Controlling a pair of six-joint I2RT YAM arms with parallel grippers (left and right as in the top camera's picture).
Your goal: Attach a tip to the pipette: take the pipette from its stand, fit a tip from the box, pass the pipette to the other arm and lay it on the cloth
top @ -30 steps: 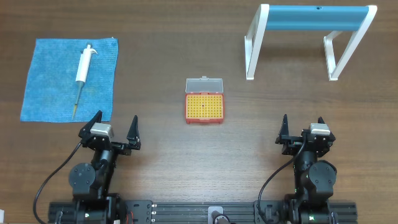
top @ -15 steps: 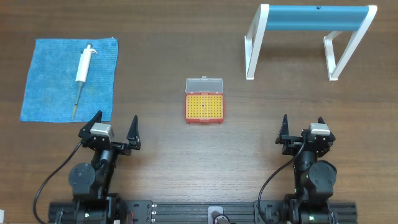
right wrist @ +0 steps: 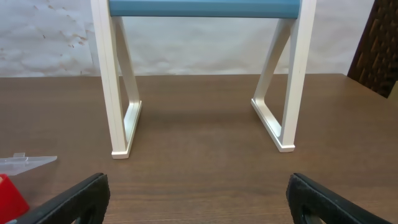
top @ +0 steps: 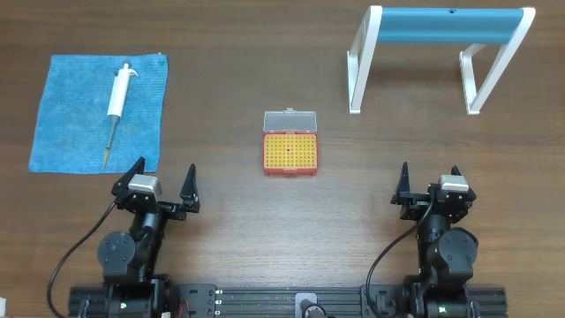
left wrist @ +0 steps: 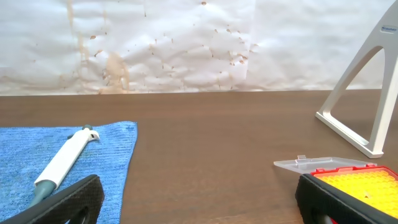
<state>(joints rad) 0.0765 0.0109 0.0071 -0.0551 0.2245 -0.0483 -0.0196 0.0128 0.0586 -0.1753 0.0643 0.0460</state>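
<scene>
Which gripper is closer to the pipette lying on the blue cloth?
Left. The left gripper sits by the cloth, close to the pipette; the right gripper is far across the table, past the tip box.

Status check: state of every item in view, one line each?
pipette: lying on the cloth, tip fitted
cloth: spread flat
tip box: lid open, stocked
stand: upright, empty
left gripper: fingers open, empty, off the cloth
right gripper: fingers open, empty
</scene>
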